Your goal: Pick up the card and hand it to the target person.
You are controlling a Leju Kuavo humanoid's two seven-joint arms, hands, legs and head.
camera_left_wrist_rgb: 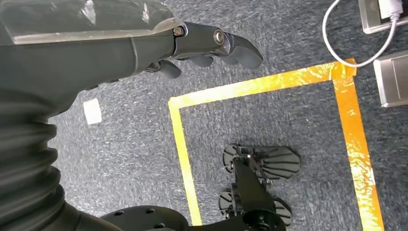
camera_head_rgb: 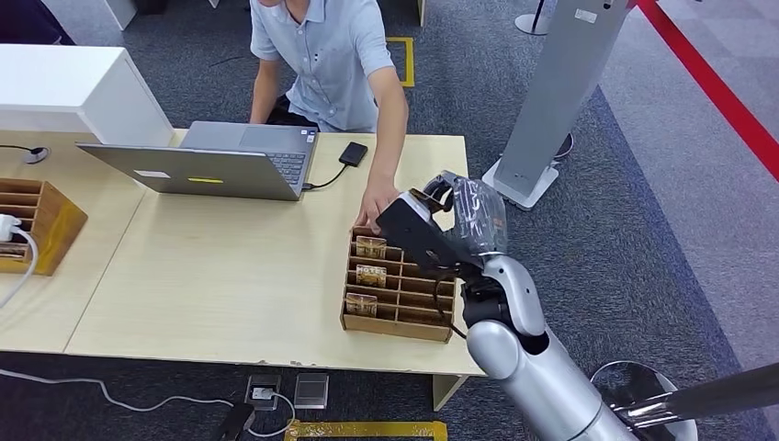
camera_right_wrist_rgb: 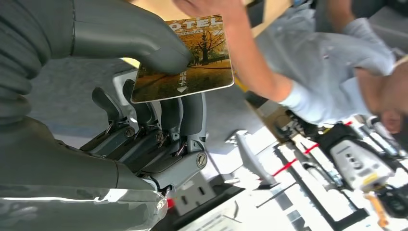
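A wooden organizer (camera_head_rgb: pixel 41 220) sits at the left edge of the light wood desk (camera_head_rgb: pixel 230 276), with a white cable (camera_head_rgb: pixel 20 266) running past it. An open grey laptop (camera_head_rgb: pixel 220 161) stands on the far side of the desk, and a black phone (camera_head_rgb: pixel 353 152) lies just right of it. A person in a light blue polo shirt (camera_head_rgb: pixel 321 55) leans over the desk from the far side, one hand (camera_head_rgb: pixel 375 204) resting at the far end of a wooden slotted card rack (camera_head_rgb: pixel 397 287) that holds several cards. The right hand (camera_head_rgb: pixel 439 230) hovers over the rack's right part. The hotel key card (camera_right_wrist_rgb: pixel 185 60) is pinched between its thumb (camera_right_wrist_rgb: pixel 144 41) and fingers (camera_right_wrist_rgb: pixel 185 113). The left hand (camera_left_wrist_rgb: pixel 211 45) hangs over grey carpet with yellow floor tape (camera_left_wrist_rgb: pixel 269 84), its fingers loosely curled and holding nothing.
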